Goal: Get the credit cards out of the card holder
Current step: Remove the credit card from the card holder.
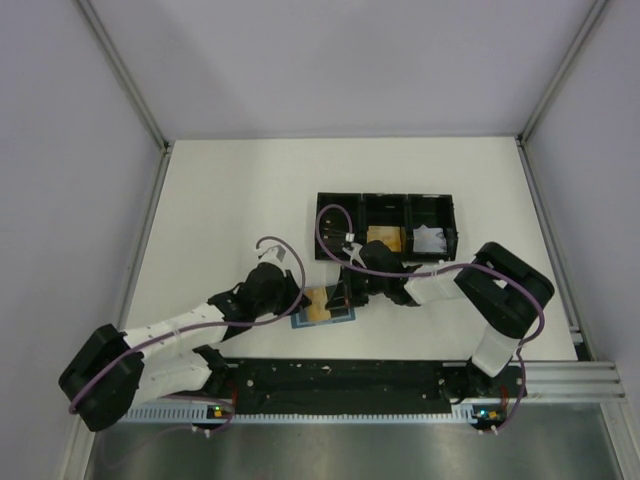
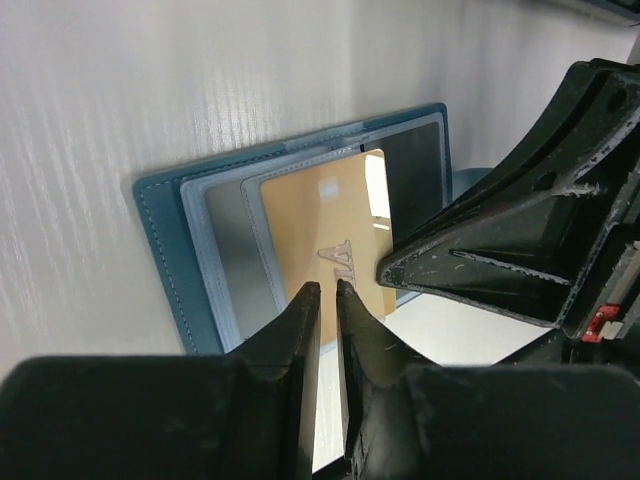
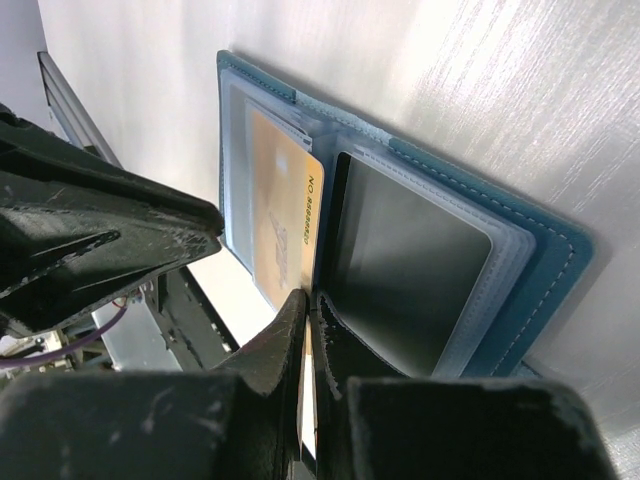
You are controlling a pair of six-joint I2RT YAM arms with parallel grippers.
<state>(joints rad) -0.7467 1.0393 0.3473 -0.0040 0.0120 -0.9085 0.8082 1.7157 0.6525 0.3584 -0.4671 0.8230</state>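
The card holder (image 2: 160, 230) lies open on the desk (image 1: 230, 200) near its front edge, between the two arms. A first card (image 2: 320, 230) sits in a slot of its left leaf, none in the right leaf. The left end effector (image 2: 327, 290) hangs at the holder's left side. The right end effector (image 3: 308, 300) hangs over the fold, tips at the first card's edge. Behind them stands a tray (image 1: 385, 200), with a second card (image 1: 381, 240) in its middle compartment and a paper wad (image 1: 431, 240) in the right one.
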